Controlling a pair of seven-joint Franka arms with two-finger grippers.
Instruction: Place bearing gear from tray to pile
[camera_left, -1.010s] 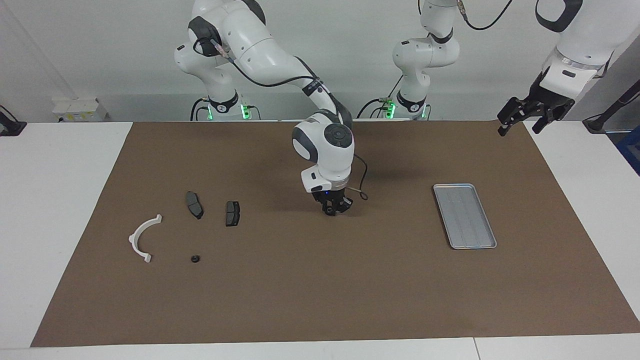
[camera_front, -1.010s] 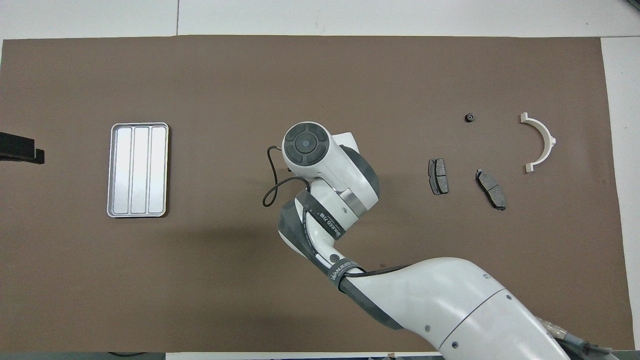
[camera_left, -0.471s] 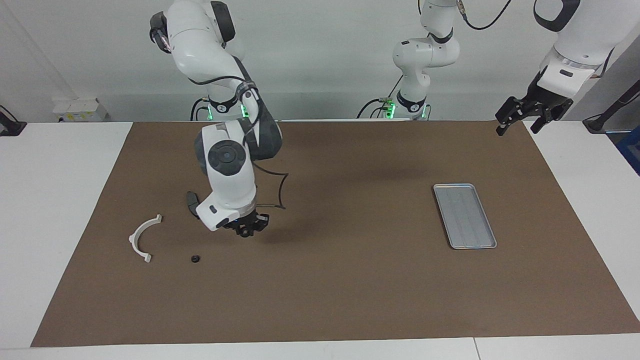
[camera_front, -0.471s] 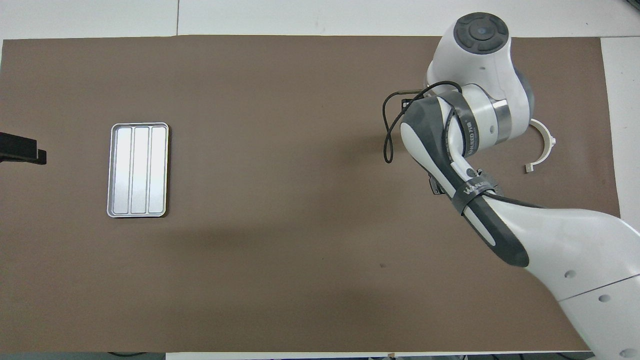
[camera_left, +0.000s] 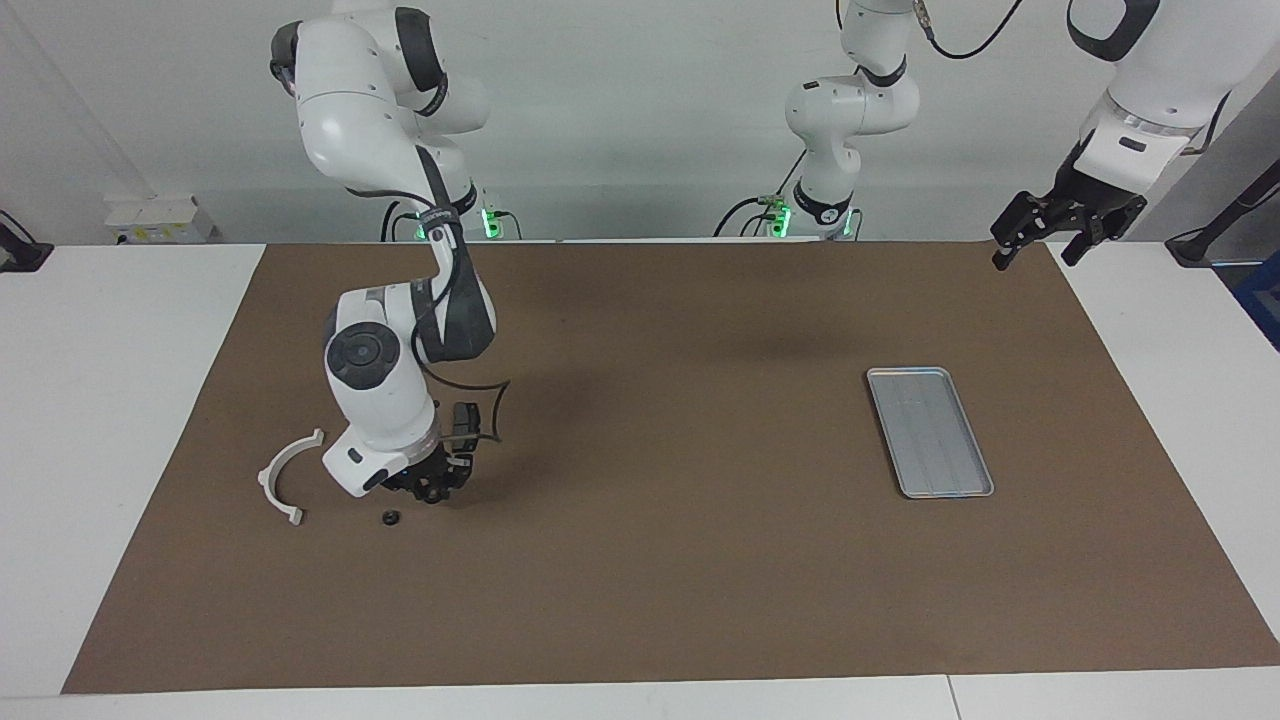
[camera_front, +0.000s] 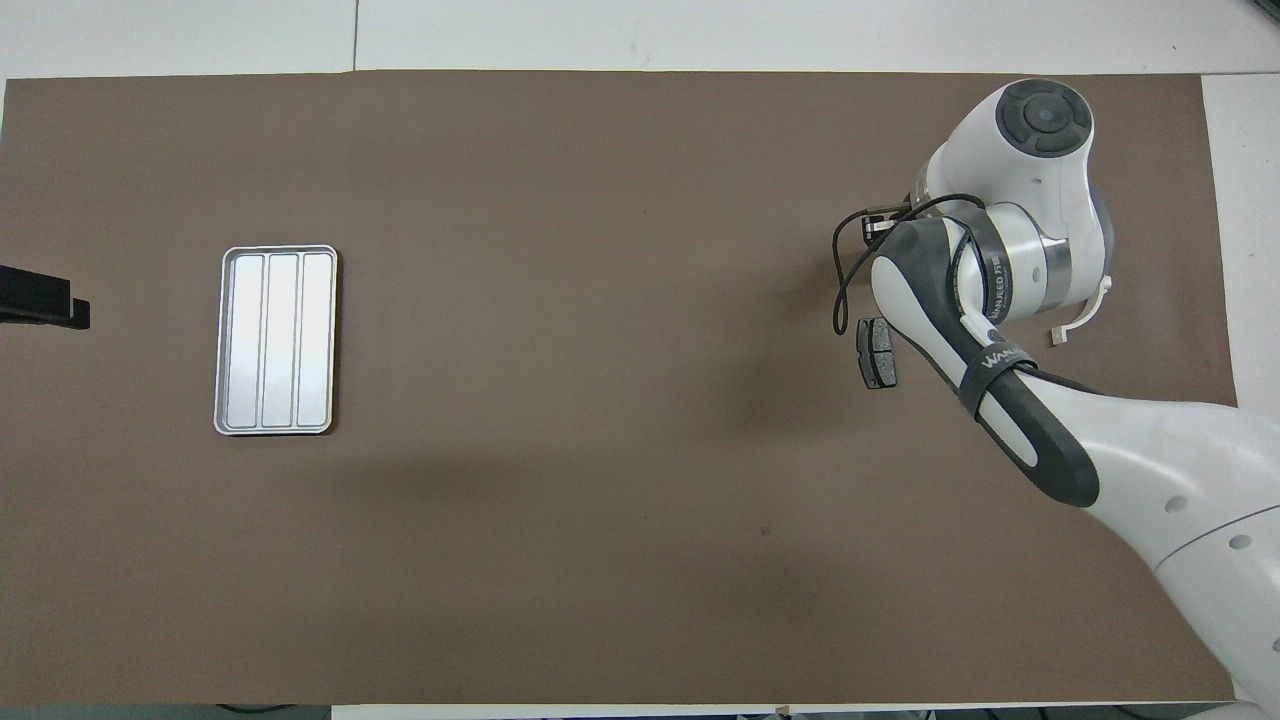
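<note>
The silver tray (camera_left: 930, 432) (camera_front: 275, 340) lies bare toward the left arm's end of the mat. At the right arm's end is the pile. It has a white half-ring bracket (camera_left: 285, 475) (camera_front: 1085, 318), a dark brake pad (camera_left: 465, 418) (camera_front: 877, 353), and a small black bearing gear (camera_left: 390, 517) on the mat beside the bracket. My right gripper (camera_left: 432, 491) hangs low just beside that gear, between it and the brake pad. What it carries is hard to make out. The arm covers part of the pile from above. My left gripper (camera_left: 1037, 258) waits open, raised over the mat's edge.
A brown mat (camera_left: 640, 600) covers most of the white table. A black cable (camera_left: 495, 400) loops off the right wrist. The right arm's forearm (camera_front: 1000, 380) stretches over the pile area.
My right arm has swung from the middle of the mat to the pile and come in low beside the small black gear. The left arm has not moved.
</note>
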